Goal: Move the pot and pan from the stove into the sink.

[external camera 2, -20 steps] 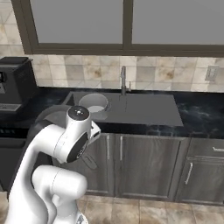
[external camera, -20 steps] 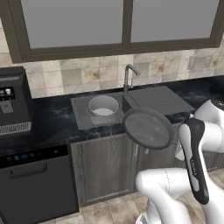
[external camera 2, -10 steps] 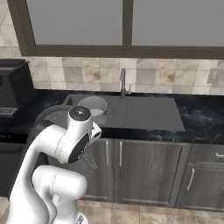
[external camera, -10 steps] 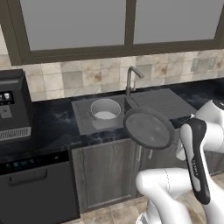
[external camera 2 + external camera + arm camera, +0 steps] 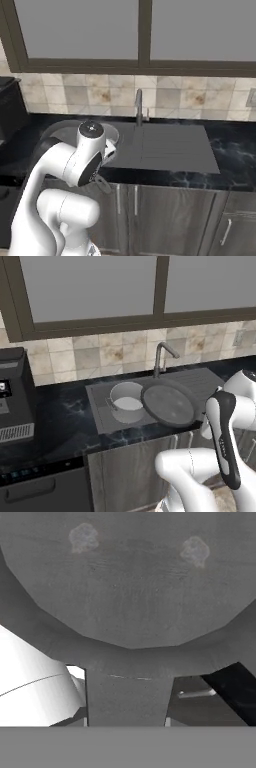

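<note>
The pan hangs tilted in the air above the front edge of the sink, its round bowl facing back toward the robot. In the hand view its bowl sits straight ahead of the gripper and its handle runs back toward the fingers, which are not visible; the gripper looks closed on that handle. The pot stands upright in the basin, just beyond and left of the pan. The faucet rises behind both.
</note>
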